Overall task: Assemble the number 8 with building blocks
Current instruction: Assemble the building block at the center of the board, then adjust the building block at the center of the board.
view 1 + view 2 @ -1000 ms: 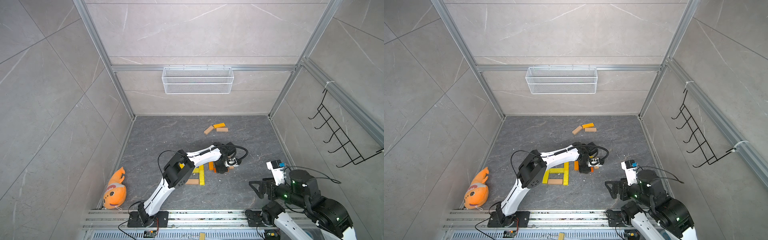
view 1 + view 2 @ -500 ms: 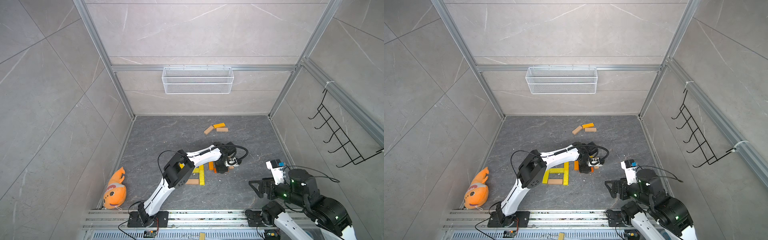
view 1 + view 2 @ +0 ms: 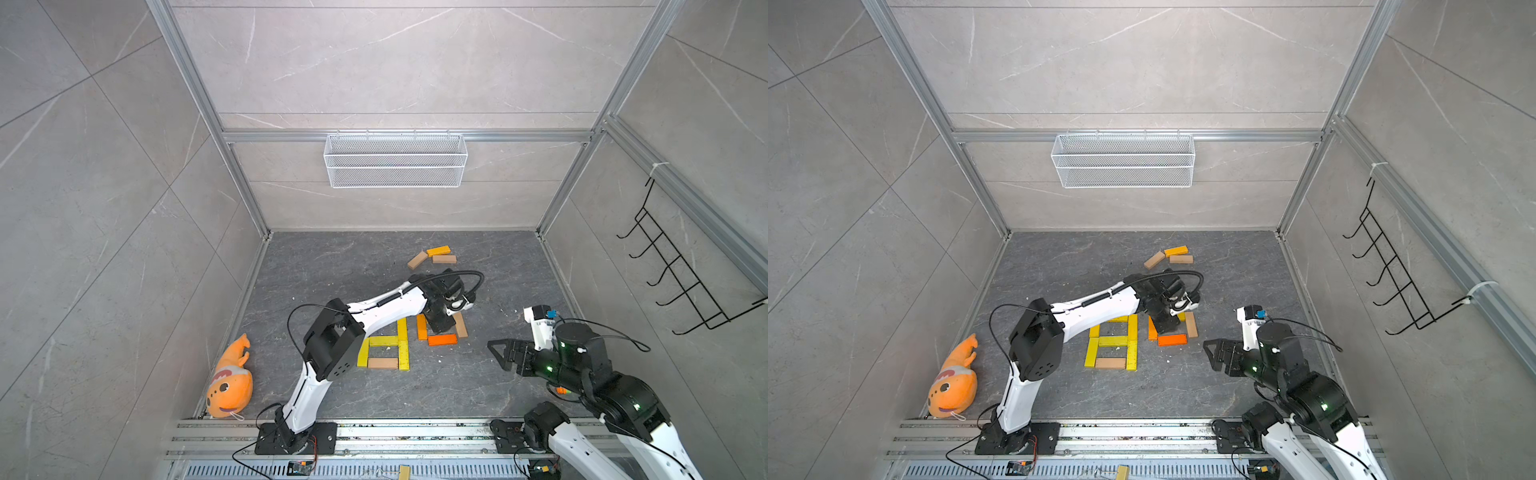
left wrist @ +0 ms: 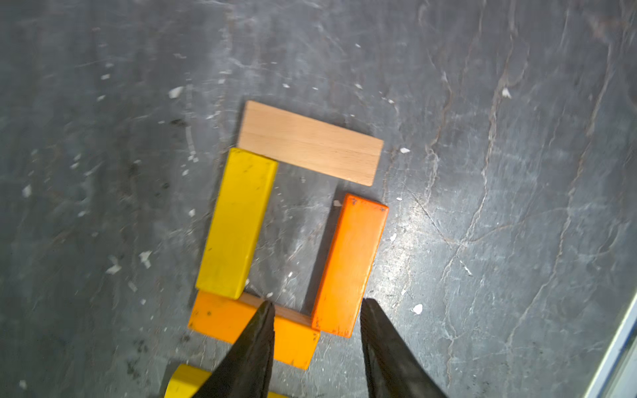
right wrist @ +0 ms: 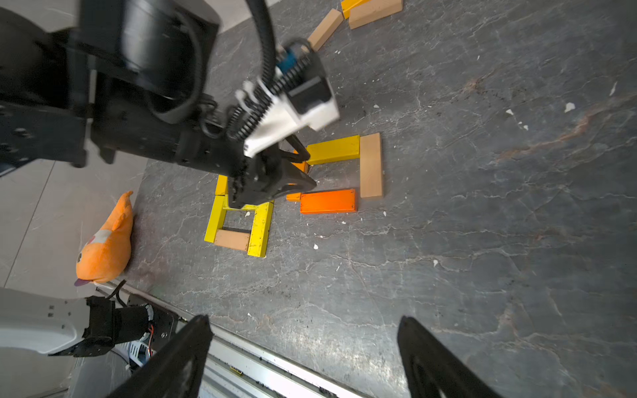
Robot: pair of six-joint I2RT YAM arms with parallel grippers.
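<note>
Your right gripper (image 5: 303,322) hovers nearest you, jaws wide and empty, clear of the work. Next, the yellow figure (image 3: 384,353) lies squared on the tabletop (image 3: 332,266). Your left gripper (image 4: 316,305) hovers clear of the orange block (image 4: 348,265), jaws apart and unclamped, probably to square the second loop. That block's long axis runs side to side. Three spare blocks (image 3: 434,257) lie farthest back.
</note>
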